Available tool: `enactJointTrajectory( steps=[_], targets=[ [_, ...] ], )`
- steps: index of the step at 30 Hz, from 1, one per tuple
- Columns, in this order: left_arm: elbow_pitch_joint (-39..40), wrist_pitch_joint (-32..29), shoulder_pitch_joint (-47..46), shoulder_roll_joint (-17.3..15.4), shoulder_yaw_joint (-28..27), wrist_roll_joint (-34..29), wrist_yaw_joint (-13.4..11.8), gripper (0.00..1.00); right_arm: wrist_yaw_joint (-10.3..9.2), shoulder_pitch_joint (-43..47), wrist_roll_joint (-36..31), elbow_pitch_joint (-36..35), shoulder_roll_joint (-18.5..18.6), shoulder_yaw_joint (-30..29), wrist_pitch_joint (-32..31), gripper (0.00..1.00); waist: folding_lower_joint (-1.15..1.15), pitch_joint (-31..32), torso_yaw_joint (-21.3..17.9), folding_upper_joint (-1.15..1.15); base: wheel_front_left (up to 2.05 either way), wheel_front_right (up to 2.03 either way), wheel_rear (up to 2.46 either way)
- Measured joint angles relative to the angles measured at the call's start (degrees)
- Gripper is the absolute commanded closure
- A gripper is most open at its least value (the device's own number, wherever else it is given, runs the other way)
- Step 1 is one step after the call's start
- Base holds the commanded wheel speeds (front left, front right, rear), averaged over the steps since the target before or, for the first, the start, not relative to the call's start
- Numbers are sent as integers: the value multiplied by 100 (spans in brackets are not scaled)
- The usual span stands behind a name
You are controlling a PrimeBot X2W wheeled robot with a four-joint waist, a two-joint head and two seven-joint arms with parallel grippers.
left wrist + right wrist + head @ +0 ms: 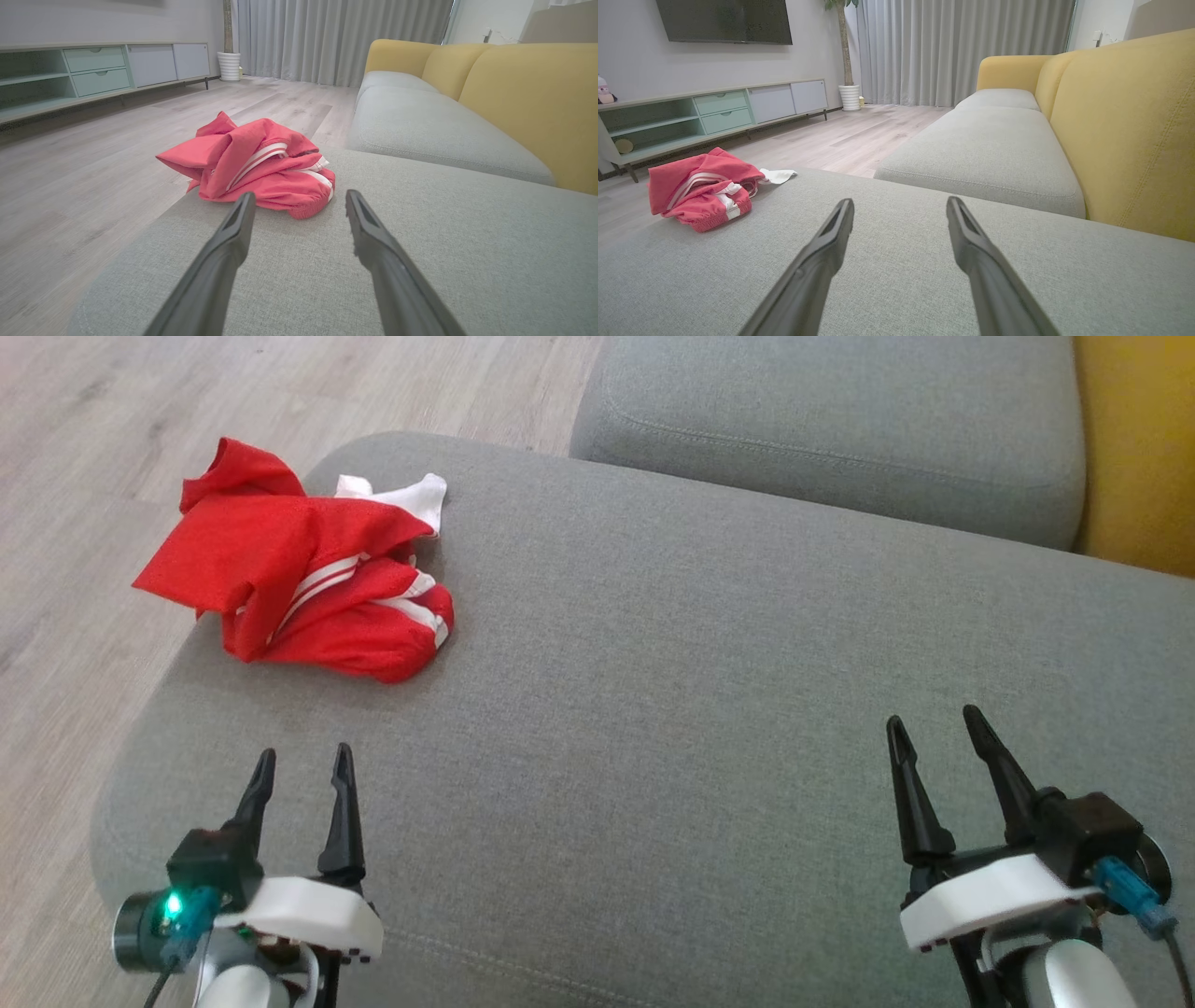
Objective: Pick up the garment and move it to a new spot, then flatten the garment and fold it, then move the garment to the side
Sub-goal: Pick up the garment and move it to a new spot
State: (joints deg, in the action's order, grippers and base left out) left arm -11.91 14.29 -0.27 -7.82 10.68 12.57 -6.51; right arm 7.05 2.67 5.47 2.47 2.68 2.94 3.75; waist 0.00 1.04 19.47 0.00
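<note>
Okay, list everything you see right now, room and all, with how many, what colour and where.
garment: one, red with white stripes, crumpled on the near cushion's far left corner, partly overhanging its edge
near cushion: one, grey, under both grippers
next cushion: one, grey, beyond it
backrest: three sections, yellow, on the robot's right
floor: pale wood, left of the sofa
cabinet: one, pale green and grey, along the wall
television: one, black, above the cabinet
curtains: grey, far end
plant pot: one, white, beside the curtains
left gripper: one, dark fingers, open, nearest the garment
right gripper: one, dark fingers, open, over bare cushion
</note>
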Motion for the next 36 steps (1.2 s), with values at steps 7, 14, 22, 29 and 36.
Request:
enactJointTrajectory(
  steps=[7,14,22,29,36],
  targets=[
    [-41,0,-46,-18,-35,-44,-4,0,0,-5,-1,-103,0,1,-107,0,0,-219,-47,0,0,0,0],
    [-339,2,-1120,-86,-390,78,2,0,0,-437,-104,-458,93,11,-361,0,0,-920,-172,0,0,0,0],
    [-1677,35,-2747,-320,-730,366,230,0,0,-1113,-203,-886,408,-46,-591,0,0,-2020,-363,0,0,0,0],
    [-3026,35,-3800,-659,-829,423,420,0,0,-1395,-203,-949,500,-37,-613,0,1,-2692,-542,0,0,0,0],
    [-4170,36,-4633,-1006,-991,423,460,0,0,-1591,-203,-1000,538,-18,-633,0,1,-3162,-737,0,0,0,0]
  ],
)
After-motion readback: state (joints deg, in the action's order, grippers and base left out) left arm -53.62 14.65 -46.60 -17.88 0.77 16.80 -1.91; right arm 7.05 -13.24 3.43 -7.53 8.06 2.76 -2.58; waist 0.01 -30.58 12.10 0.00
